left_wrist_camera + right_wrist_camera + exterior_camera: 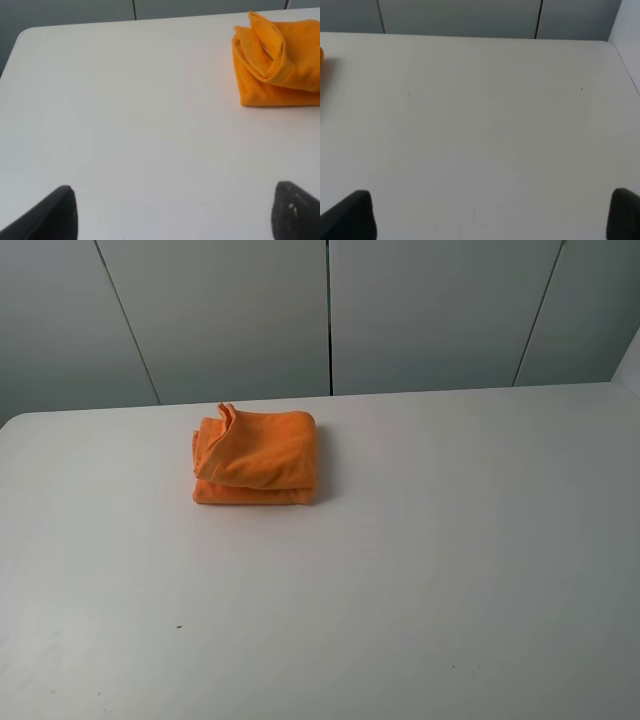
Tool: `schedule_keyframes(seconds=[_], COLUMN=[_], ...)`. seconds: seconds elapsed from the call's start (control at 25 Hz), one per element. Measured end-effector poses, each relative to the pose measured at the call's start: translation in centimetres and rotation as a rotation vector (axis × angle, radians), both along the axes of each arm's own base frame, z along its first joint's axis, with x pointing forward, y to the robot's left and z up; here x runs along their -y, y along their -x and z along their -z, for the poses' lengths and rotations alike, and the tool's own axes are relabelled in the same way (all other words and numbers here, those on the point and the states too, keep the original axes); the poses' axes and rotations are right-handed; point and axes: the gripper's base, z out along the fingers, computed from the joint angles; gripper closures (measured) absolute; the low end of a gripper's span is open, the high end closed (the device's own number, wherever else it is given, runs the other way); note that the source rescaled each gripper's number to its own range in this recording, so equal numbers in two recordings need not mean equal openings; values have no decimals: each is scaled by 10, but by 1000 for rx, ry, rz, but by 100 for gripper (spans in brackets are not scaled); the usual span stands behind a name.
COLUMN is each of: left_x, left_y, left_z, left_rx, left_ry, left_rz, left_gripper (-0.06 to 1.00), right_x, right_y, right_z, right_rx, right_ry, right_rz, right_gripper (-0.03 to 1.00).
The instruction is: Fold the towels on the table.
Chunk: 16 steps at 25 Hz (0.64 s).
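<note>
The orange towel [256,456] lies folded into a thick bundle on the white table [420,570], left of centre and toward the back. It also shows in the left wrist view [277,62], and a sliver of it shows at the edge of the right wrist view [321,54]. No arm or gripper shows in the exterior high view. My left gripper [175,212] is open and empty, well short of the towel. My right gripper [492,215] is open and empty over bare table, far from the towel.
Grey wall panels [330,310] stand behind the table's far edge. The table's rounded far-left corner [25,32] shows in the left wrist view, and its right edge [627,65] shows in the right wrist view.
</note>
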Motion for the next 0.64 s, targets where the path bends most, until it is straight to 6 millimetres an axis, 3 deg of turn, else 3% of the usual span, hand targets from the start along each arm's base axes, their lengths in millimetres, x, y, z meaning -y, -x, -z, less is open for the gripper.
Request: schedule_keyframes(seconds=[0.64], left_x=[0], left_y=[0], left_z=[0], left_rx=[0], left_ry=[0], left_rz=[0], left_gripper=[-5], right_x=[0], right_y=[0], right_z=[0], right_rx=[0], right_ry=[-1], right_rz=[-1], right_gripper=[-3])
